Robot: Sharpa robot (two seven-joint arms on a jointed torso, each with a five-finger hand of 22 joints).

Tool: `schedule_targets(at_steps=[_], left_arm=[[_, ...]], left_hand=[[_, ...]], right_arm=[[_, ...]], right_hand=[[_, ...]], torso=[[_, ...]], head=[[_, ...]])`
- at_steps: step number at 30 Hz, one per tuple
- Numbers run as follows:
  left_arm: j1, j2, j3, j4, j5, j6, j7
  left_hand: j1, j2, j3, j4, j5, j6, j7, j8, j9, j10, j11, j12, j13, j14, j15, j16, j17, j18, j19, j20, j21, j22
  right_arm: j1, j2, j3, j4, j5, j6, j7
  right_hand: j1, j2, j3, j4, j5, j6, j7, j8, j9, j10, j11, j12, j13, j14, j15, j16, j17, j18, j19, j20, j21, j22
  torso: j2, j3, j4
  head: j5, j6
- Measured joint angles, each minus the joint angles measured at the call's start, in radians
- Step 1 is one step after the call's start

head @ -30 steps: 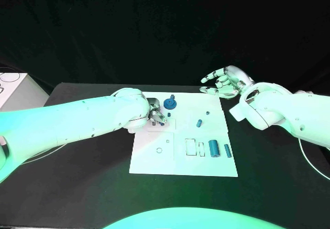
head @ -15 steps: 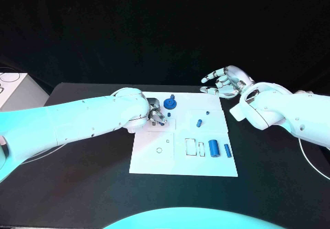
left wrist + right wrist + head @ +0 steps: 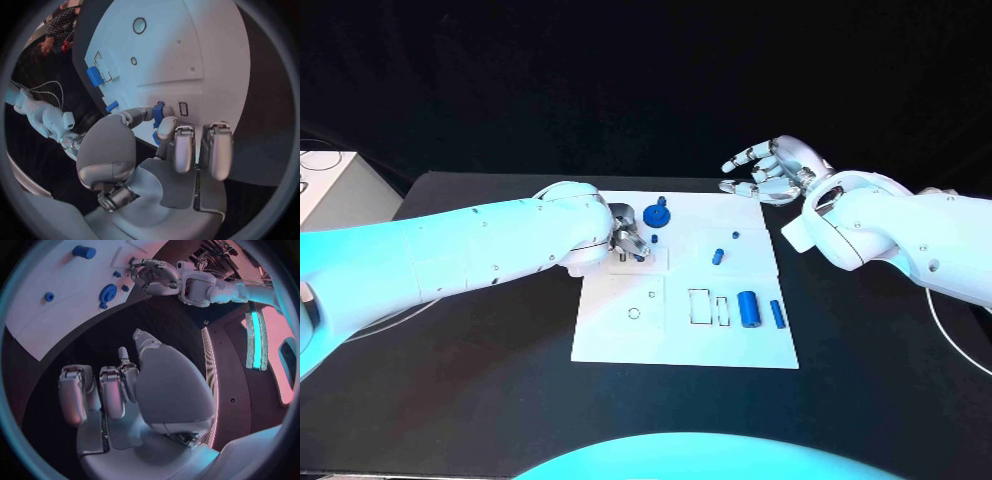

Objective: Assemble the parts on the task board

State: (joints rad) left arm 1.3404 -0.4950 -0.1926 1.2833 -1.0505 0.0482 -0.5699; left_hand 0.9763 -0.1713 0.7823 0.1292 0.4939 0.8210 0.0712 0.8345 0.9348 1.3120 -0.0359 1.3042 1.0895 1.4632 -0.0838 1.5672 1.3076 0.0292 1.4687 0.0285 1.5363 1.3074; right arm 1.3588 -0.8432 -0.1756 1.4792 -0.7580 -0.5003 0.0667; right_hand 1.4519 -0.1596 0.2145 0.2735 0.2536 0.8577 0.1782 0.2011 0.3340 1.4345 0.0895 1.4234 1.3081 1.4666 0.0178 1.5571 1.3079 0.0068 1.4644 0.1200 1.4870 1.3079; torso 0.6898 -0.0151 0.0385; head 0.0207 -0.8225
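Parts go in one at a time: the left hand (image 3: 626,241) pinches a small blue peg (image 3: 158,113) over the board (image 3: 678,340), needing careful lowering into its hole, while the right hand (image 3: 769,170) hangs empty, fingers apart.

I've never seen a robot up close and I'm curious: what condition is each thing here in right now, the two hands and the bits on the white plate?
Left hand: pinching a small blue part over the white task board.
Right hand: open, fingers apart, holding nothing, beyond the board's far corner.
Round blue gear-like part: resting on the board.
Large blue cylinder: lying flat.
Slim blue cylinder: lying flat beside it.
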Motion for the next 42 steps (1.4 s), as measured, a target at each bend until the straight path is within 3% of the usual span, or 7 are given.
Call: schedule_targets(at_steps=[42], left_arm=[[0.005, 0.018, 0.003, -0.019, -0.003, 0.055, -0.007]], left_hand=[[0.0, 0.0, -0.003, -0.003, -0.009, 0.004, 0.0, -0.003, 0.007, 0.0, 0.001, 0.0, -0.007, 0.0, 0.0, 0.0, 0.0, 0.0, 0.0, 0.0, 0.0, 0.0]], right_arm=[[0.0, 0.0, 0.0, 0.001, 0.0, 0.002, -0.001]], right_hand=[[-0.005, -0.005, 0.007, 0.001, 0.0, -0.004, -0.004, 0.008, 0.001, 0.0, 0.0, 0.0, 0.0, 0.0, 0.0, 0.0, 0.0, 0.0, 0.0, 0.0, 0.0, 0.0]], torso=[[0.0, 0.0002, -0.0007]], head=[[-0.002, -0.013]])
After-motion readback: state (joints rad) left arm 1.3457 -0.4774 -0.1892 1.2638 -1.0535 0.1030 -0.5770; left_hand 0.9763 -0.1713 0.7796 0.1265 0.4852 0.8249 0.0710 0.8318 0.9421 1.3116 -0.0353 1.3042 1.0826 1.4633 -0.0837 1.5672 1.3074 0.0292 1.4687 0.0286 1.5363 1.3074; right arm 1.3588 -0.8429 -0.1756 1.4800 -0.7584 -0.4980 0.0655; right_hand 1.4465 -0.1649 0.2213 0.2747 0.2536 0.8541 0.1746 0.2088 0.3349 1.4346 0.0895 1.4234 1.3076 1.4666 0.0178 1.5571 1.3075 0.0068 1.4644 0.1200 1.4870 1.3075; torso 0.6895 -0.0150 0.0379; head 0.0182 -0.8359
